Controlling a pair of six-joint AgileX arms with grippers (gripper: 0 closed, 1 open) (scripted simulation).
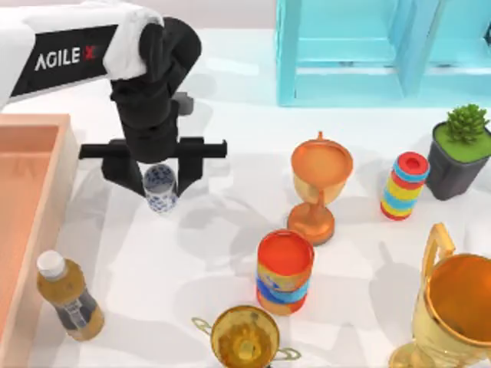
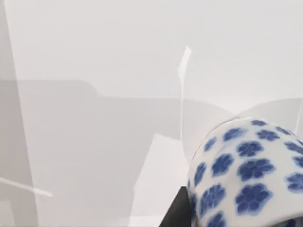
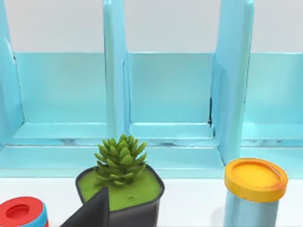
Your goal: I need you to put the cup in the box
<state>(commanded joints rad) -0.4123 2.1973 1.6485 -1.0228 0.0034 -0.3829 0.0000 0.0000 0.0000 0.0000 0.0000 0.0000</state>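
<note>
The cup (image 1: 160,188), small and white with blue flowers, sits between the black fingers of my left gripper (image 1: 159,178), which is shut on it. That gripper points down over the table's left half, a little right of the box (image 1: 63,157). The box is a shallow wooden tray with a tan rim and a reddish-brown inside, along the left edge. In the left wrist view the cup (image 2: 246,175) looms close above the white tabletop. My right gripper (image 3: 93,212) shows as a dark tip in front of a potted plant.
A tea bottle (image 1: 69,297) stands by the box's near corner. An orange trophy (image 1: 318,188), a red-rimmed can (image 1: 284,272), two golden trophies (image 1: 245,337) (image 1: 453,307), a striped ring stack (image 1: 404,186) and a succulent pot (image 1: 459,149) fill the right half. A turquoise shelf (image 1: 360,54) lines the back.
</note>
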